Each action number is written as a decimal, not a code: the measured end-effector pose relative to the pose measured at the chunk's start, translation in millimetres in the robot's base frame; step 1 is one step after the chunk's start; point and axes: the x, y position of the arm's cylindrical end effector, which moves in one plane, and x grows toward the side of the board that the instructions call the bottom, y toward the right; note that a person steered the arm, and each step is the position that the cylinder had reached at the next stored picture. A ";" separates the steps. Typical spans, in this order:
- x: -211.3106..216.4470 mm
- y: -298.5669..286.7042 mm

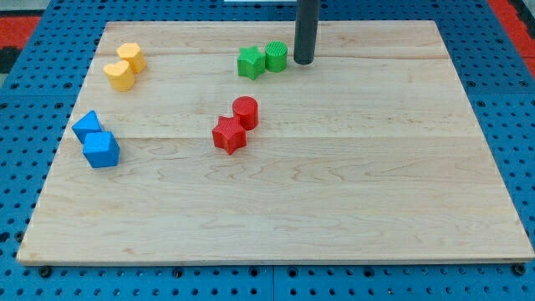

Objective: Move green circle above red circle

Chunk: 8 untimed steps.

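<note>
Already, the tip [303,62] stood just right of the green circle [276,56], well above the red circle [245,111]; no claw existed, and only alignment seemingly remained.

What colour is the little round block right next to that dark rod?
Green: the green circle, just left of my tip, seen in the camera view.

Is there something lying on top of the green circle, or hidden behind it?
Nothing lies on the green circle; its top is bare. My tip stands just right of it, the green star left. The board directly behind it is hidden.
</note>
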 end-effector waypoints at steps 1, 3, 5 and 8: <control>0.0 -0.2; 8.4 -2.7; -51.4 38.5; 6.0 -11.5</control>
